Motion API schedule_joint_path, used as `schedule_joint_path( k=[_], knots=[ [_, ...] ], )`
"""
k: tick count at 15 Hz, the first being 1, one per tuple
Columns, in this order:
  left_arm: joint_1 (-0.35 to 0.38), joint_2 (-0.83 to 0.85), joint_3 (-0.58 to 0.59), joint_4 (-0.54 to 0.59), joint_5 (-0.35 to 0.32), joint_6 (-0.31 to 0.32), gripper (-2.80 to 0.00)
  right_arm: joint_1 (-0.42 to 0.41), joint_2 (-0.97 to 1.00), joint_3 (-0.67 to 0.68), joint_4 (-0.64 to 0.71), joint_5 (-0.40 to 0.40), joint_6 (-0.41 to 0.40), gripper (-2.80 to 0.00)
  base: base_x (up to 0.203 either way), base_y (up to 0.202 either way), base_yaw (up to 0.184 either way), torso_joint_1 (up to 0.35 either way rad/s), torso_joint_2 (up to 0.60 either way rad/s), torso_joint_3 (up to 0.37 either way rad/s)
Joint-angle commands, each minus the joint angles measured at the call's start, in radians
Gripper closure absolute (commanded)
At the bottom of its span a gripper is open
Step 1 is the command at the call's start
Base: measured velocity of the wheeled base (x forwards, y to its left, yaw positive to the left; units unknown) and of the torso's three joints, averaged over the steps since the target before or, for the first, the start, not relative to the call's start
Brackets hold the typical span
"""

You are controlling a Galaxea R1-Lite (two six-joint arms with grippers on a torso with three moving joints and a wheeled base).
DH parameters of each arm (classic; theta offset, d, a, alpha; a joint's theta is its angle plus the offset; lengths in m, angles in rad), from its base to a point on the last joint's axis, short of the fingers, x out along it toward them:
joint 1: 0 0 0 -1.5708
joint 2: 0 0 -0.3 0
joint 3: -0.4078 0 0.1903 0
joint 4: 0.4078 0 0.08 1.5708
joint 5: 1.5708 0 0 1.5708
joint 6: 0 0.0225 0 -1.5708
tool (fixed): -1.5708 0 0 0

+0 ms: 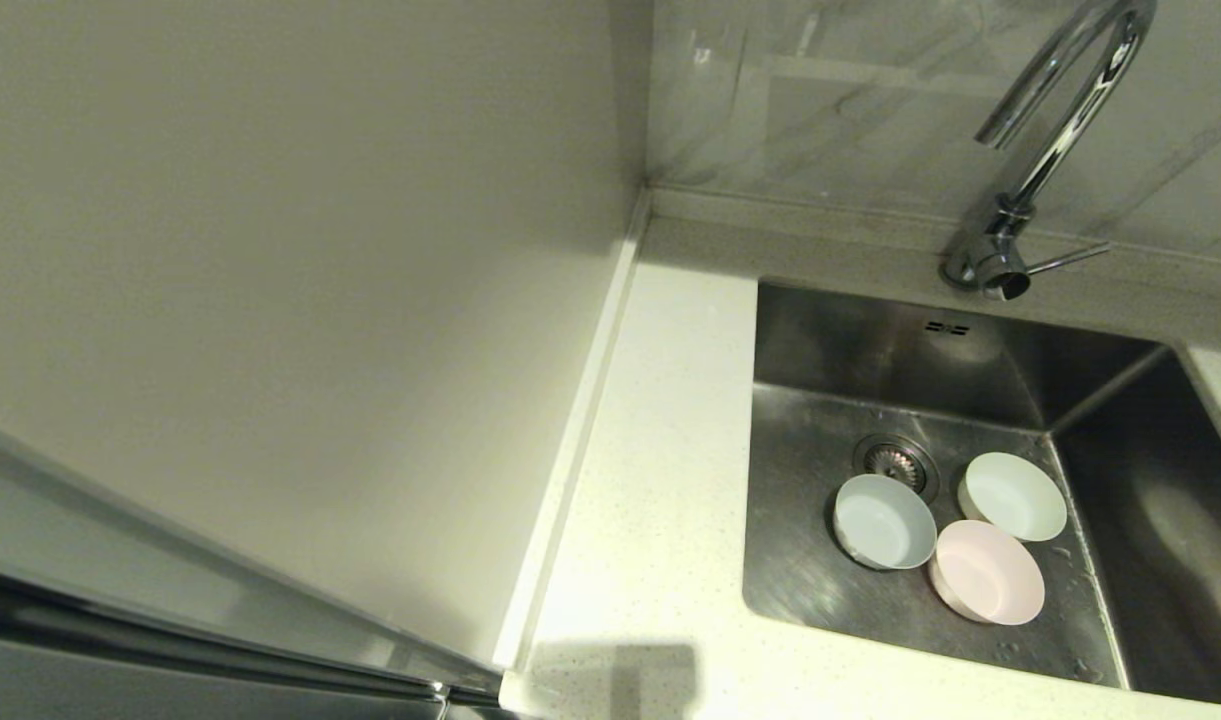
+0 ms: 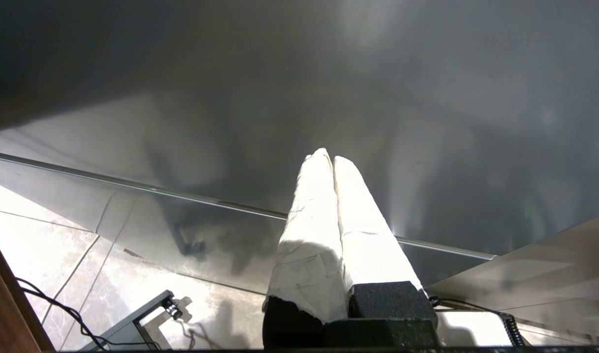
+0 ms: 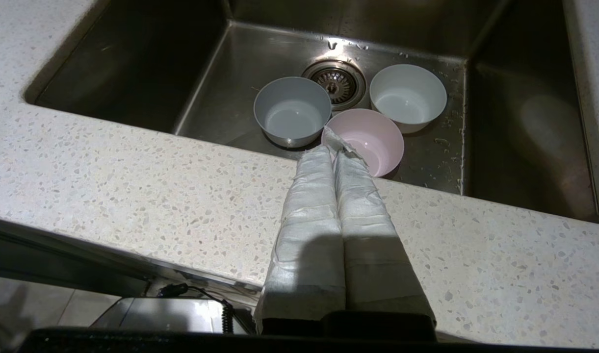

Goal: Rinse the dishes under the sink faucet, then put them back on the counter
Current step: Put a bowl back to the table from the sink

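Observation:
Three small bowls stand upright on the floor of the steel sink (image 1: pixel 800 560) beside the drain strainer (image 1: pixel 896 463): a pale blue bowl (image 1: pixel 882 520) (image 3: pixel 292 110), a pale pink bowl (image 1: pixel 988 571) (image 3: pixel 368 138) and a whitish-green bowl (image 1: pixel 1013 496) (image 3: pixel 407 96). The chrome faucet (image 1: pixel 1045 150) rises behind the basin, its spout tip roughly above its base, no water running. My right gripper (image 3: pixel 333 147) is shut and empty, hovering over the counter's (image 3: pixel 132 186) front strip short of the pink bowl. My left gripper (image 2: pixel 327 156) is shut and empty, down by a dark glossy cabinet front. Neither arm shows in the head view.
Off-white speckled counter (image 1: pixel 660 480) runs left of the sink, bounded by a beige wall panel (image 1: pixel 290 300). The faucet's side lever (image 1: pixel 1068 259) points right. Water drops speckle the basin floor near the bowls. Floor tiles and cables lie below the left gripper.

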Motion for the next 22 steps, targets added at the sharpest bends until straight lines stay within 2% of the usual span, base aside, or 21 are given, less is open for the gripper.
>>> schedule_joint_path(
  k=[1, 22],
  knots=[
    [0.0, -0.004, 0.0, -0.001, 0.0, 0.0, 0.0, 0.0, 0.001, 0.0, -0.001, 0.0, 0.0, 0.0, 0.0, 0.0, 0.0, 0.0, 0.0, 0.0],
    [0.0, -0.003, 0.0, -0.001, 0.0, -0.001, 0.0, 0.0, 0.001, 0.0, -0.001, 0.0, 0.0, 0.0, 0.0, 0.0, 0.0, 0.0, 0.0, 0.0]
  ],
)
